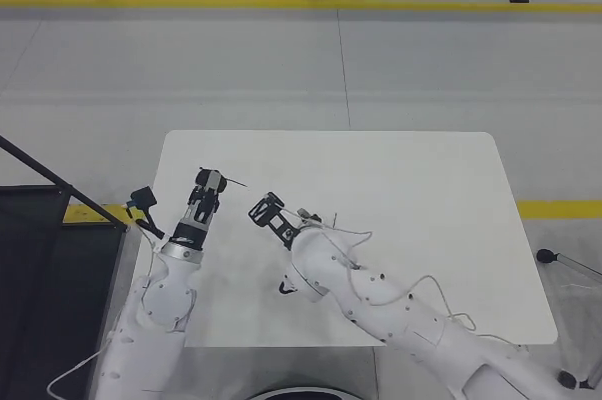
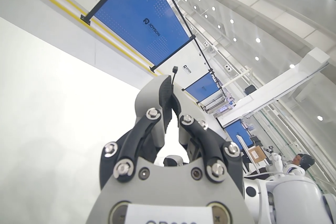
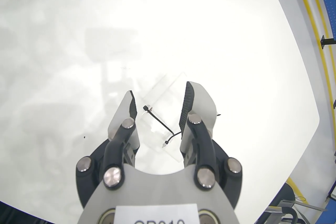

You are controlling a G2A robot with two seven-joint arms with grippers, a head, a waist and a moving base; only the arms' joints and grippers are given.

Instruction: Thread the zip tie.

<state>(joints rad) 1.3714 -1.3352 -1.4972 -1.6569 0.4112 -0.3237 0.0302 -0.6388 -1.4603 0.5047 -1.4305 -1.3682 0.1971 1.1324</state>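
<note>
Top view: the white table [image 1: 431, 200] occupies the centre of the frame. The left gripper [image 1: 213, 178] sits at centre-left, its pads pressed together on a black zip tie [image 1: 236, 182] whose free end projects to the right. The right gripper [image 1: 262, 204] is just beside it, to the lower right, with its fingers spread. In the right wrist view, a second zip tie [image 3: 157, 121] lies on a clear sheet [image 3: 168, 93] at lower centre.

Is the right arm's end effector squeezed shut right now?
No, the right end effector is open; its jaws stand well apart.
</note>
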